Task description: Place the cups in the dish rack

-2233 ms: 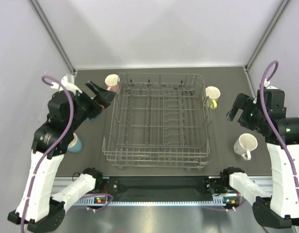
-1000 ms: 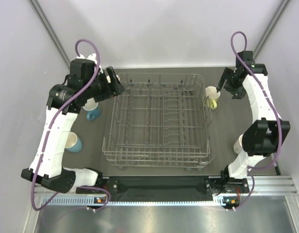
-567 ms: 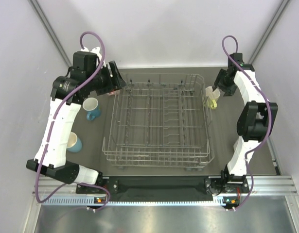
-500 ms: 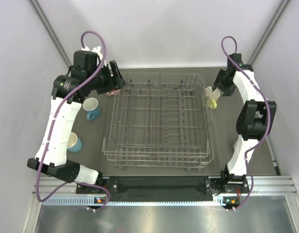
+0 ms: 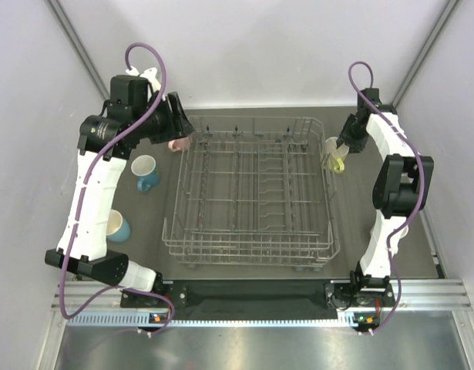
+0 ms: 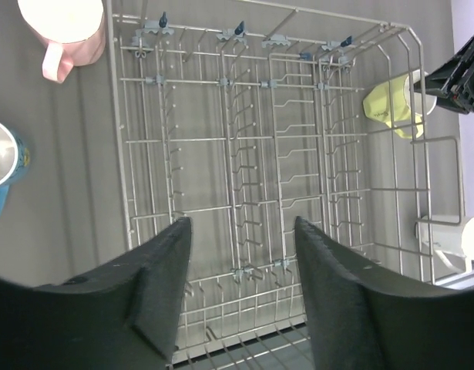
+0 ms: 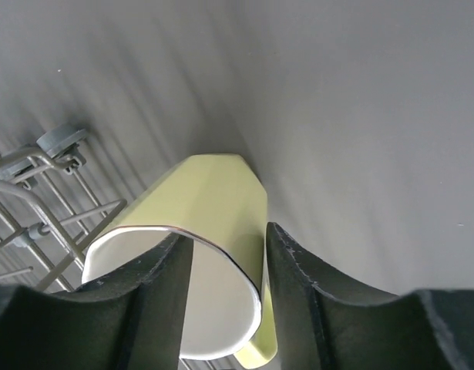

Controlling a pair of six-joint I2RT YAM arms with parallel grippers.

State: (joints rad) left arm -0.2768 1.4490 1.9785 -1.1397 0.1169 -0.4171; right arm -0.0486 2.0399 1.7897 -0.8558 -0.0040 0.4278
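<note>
1. Dark grey desk (image 5: 352, 223) between pale walls; dish rack (image 5: 248, 193) at centre, no cup visible inside it.
2. Progress: none loaded. All five cups stand outside the rack.
3. Cup positions, by the clock from rack centre in the top view:
   - pink mug (image 6: 63, 23) at 11
   - blue mug (image 5: 146, 171) at 9
   - light blue mug (image 5: 117, 226) at 8
   - yellow mug (image 5: 334, 154) at 2
   - white mug (image 6: 452, 239) at 4, visible in the left wrist view and partly in the top view
4. Left pincer (image 6: 242, 227): spread, empty, held above the rack's 11 o'clock corner.
5. Right pincer (image 7: 227, 239): spread astride the yellow mug's wall, one finger over the mouth, one outside. No clamp visible.
6. Judged step in hand: grasp of the yellow mug. Left to do: lift, seat it among the tines, repeat for the other four.
</note>
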